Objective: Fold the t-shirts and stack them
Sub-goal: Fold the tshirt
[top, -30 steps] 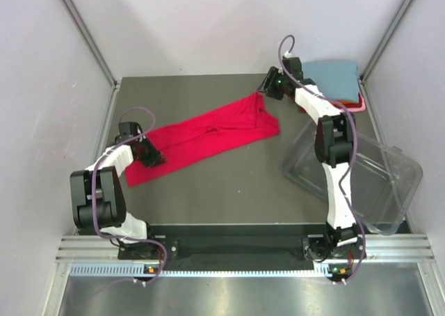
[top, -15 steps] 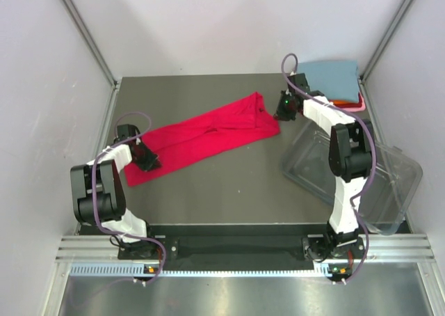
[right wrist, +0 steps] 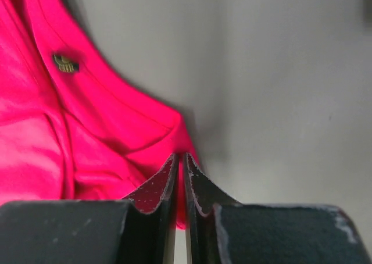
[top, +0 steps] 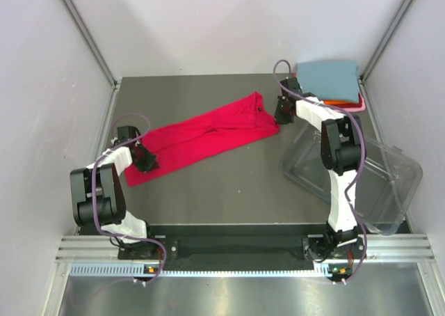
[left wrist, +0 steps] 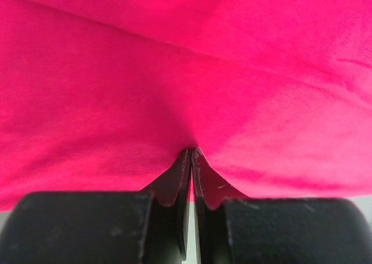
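Observation:
The crimson red t-shirt [top: 208, 131] lies folded into a long strip, slanting from near left to far right on the table. My left gripper [top: 147, 159] is shut on its near-left end; in the left wrist view the cloth [left wrist: 186, 72] fills the frame and puckers into the closed left gripper [left wrist: 192, 152]. At the far-right corner my right gripper [top: 280, 114] is closing on the shirt's edge, and red cloth [right wrist: 87, 130] shows between the fingers of the nearly closed right gripper [right wrist: 180, 157]. A folded blue-grey t-shirt [top: 327, 79] tops an orange one [top: 339, 103] and a pale pink one [top: 356, 108].
A clear plastic tub [top: 361, 180] lies at the right of the table, under the right arm's forearm. The stack of folded shirts sits in the back right corner. Grey walls close the table [top: 229, 184] at left, back and right.
My right gripper has come from the shirt's far end, by the stack, to its right corner and is closing on it. The left gripper has closed tighter on the near-left end.

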`<state>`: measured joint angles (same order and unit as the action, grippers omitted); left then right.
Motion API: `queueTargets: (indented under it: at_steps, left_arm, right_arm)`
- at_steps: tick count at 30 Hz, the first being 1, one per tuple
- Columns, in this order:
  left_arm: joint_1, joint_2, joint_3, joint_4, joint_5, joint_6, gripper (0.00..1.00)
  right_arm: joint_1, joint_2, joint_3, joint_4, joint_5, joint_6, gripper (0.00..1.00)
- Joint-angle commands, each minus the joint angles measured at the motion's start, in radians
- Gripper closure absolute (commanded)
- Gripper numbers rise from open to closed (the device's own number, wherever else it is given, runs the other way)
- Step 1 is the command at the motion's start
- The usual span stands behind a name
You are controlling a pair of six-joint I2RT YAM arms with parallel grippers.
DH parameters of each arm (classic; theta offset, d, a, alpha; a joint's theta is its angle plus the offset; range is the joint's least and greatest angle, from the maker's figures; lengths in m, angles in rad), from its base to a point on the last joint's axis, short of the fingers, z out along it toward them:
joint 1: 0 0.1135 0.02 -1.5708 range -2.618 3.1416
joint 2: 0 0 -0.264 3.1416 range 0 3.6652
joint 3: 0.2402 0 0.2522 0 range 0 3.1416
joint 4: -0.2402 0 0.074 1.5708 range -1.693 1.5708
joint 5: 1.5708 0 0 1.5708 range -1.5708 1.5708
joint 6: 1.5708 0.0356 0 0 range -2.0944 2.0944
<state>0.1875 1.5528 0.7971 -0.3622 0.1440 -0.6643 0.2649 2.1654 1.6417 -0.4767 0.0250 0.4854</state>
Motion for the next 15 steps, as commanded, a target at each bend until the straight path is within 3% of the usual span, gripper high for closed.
queueTargets:
  at_steps: [1,10,15]
  left_arm:
    - [0.013,-0.011,-0.067,-0.081,-0.205,0.008,0.90]
    - [0.015,-0.127,-0.098,-0.106,-0.250,-0.012,0.90]
    - [0.015,-0.209,-0.067,-0.112,-0.173,-0.020,0.89]
  right_arm:
    - [0.007,0.059,0.069,-0.020,0.058,-0.027,0.93]
    - [0.007,0.172,0.234,-0.065,0.088,-0.036,0.96]
    - [-0.010,0.209,0.303,-0.106,0.118,-0.034,0.97]
